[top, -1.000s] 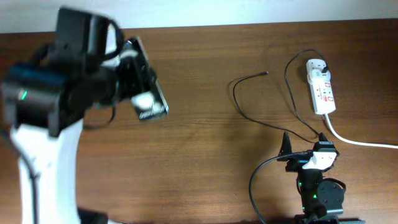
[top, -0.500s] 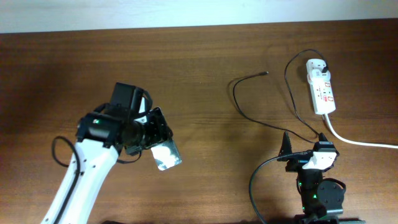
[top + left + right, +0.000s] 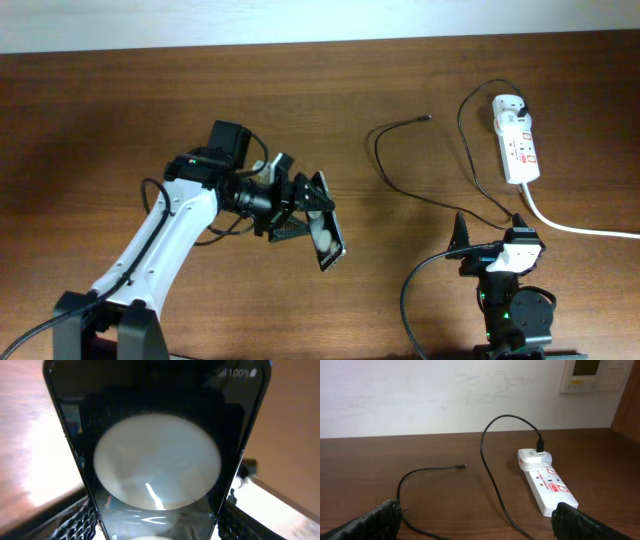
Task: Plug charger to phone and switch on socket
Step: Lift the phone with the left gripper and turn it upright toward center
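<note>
My left gripper (image 3: 303,213) is shut on the black phone (image 3: 326,238), which is held tilted over the middle of the table, its white round patches showing. In the left wrist view the phone (image 3: 157,460) fills the frame between my fingers (image 3: 157,527). The charger's thin black cable (image 3: 385,165) lies looped on the table, its plug tip (image 3: 428,117) free, and runs to the white adapter (image 3: 512,102) on the socket (image 3: 518,145). My right gripper (image 3: 490,232) is open and empty near the front edge. Its view shows the socket (image 3: 547,485), cable (image 3: 490,465) and tip (image 3: 461,466) ahead of the fingers (image 3: 480,527).
The socket's thick white cord (image 3: 580,228) runs off to the right edge. The black cable passes close by my right gripper's fingers. A white wall (image 3: 445,395) stands behind the far table edge.
My left arm has swung down and to the right with the phone, from the far left to the middle of the table. The right arm, cable and socket have not moved.
</note>
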